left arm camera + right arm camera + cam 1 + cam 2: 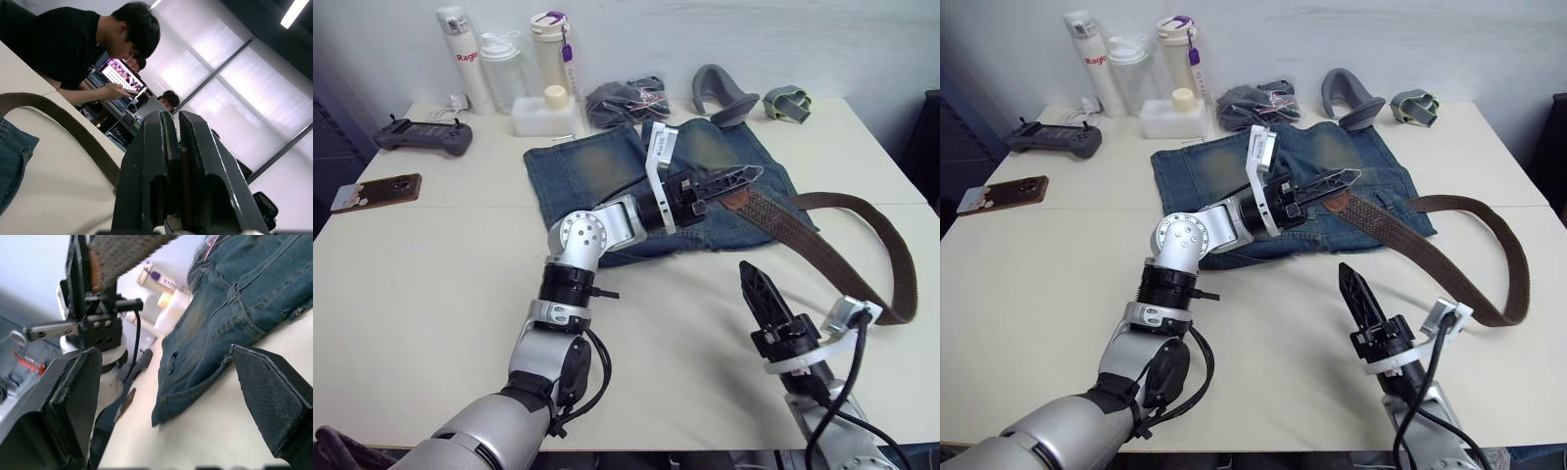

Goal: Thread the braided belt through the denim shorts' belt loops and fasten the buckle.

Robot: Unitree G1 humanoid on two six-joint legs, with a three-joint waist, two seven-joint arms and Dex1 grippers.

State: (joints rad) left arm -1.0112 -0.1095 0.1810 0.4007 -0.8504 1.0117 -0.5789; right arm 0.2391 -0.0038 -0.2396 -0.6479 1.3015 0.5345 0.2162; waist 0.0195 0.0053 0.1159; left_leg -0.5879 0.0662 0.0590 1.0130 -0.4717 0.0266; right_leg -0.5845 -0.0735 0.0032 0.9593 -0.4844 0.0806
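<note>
While clamped narrow on the plain brown tip of the braided belt (842,257), reaches the left gripper (744,177) rightward over the denim shorts (597,171), forearm bent across from the near left. Trails from there a coarse woven strap, looping right and near across the smooth pale table (431,294). Spreads wide the right gripper (166,396), textured black pads apart, raised near right above the tabletop.
</note>
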